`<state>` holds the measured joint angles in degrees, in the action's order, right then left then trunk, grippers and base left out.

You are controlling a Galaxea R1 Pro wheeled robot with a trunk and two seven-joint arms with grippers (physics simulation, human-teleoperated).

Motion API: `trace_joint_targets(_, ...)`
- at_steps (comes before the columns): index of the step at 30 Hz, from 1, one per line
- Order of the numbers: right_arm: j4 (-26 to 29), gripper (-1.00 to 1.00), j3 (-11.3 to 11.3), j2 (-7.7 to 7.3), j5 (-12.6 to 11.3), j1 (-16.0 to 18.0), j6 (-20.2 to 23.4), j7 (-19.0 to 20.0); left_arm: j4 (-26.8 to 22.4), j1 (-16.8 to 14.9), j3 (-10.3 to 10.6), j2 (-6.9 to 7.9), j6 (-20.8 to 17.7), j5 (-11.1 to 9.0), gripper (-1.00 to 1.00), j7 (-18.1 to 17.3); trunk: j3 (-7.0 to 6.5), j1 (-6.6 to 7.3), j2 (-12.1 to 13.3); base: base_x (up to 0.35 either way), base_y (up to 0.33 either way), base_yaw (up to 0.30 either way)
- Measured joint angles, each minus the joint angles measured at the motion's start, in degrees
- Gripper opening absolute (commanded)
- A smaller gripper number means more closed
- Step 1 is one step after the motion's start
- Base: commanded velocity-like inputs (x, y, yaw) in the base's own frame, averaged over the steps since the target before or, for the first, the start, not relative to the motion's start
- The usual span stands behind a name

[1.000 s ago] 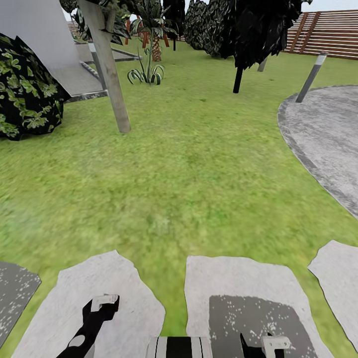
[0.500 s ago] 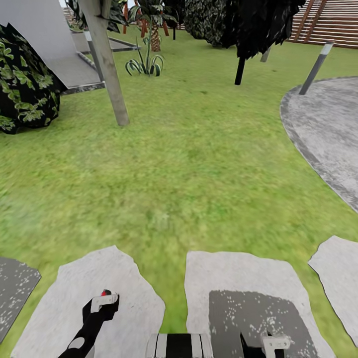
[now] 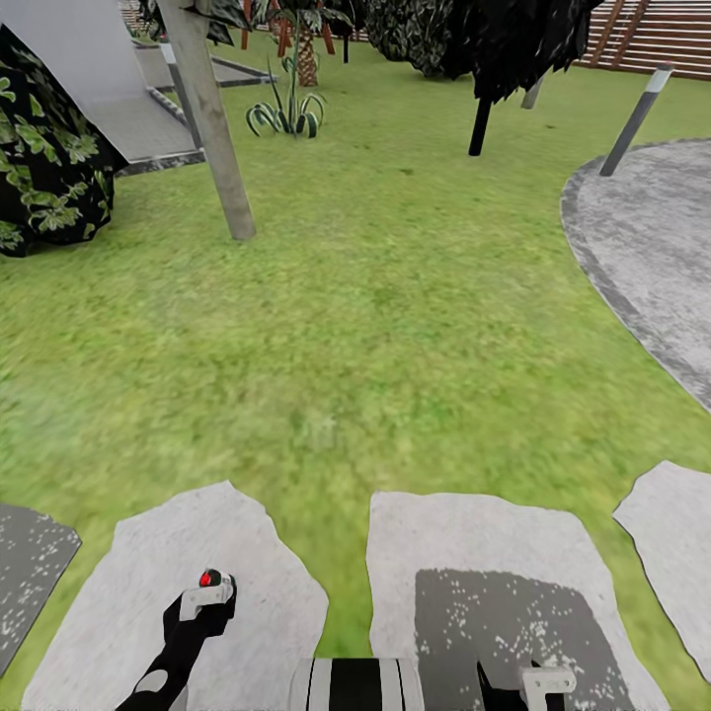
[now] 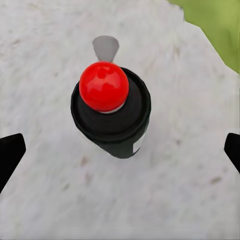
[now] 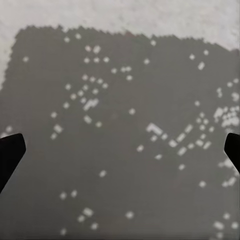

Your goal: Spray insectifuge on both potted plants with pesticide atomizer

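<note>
1. We see the spray bottle (image 4: 112,112) standing upright on a pale stone slab (image 4: 55,200), with a black body and a round red top. In the head view its red top (image 3: 209,578) shows at about 7 o'clock, low in the picture, just beyond the left gripper (image 3: 205,600).
2. The left gripper (image 4: 122,150) is spread wide. Its two dark fingertips (image 4: 11,150) sit at the far edges of the wrist view, with the bottle between them and touching neither.
3. The right gripper (image 3: 538,681) is at about 5 o'clock, at the bottom edge of the head view. In its wrist view the right gripper (image 5: 121,150) is also spread wide, with nothing between its fingertips (image 5: 10,150). It hangs over a shadowed, speckled patch of a second slab (image 3: 494,553).
4. The garden (image 3: 375,296) fills the middle of the head view as green lawn.
5. A curved grey paved area (image 3: 652,247) lies at 3 o'clock, with a short bollard (image 3: 637,118) at its far edge.
6. A leaning wooden post (image 3: 212,128) stands at 11 o'clock, and a dark leafy bush (image 3: 44,168) sits at 10 o'clock.
7. A low spiky plant (image 3: 286,117) grows near 12 o'clock, well apart from the bottle.
8. A brown slat fence (image 3: 657,39) runs at 1 o'clock.
</note>
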<state>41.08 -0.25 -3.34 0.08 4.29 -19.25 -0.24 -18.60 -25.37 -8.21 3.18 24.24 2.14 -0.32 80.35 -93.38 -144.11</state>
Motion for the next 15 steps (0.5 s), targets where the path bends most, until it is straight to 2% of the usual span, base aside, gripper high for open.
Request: trace_joint_targets(15, 0.0, 1.0, 0.0, 0.0, 0.0, 0.0, 0.0, 0.0, 0.0, 0.0, 0.0, 0.0, 0.0, 0.0, 1.0, 0.1, 0.35, 0.0, 0.0, 0.003, 0.0, 0.025)
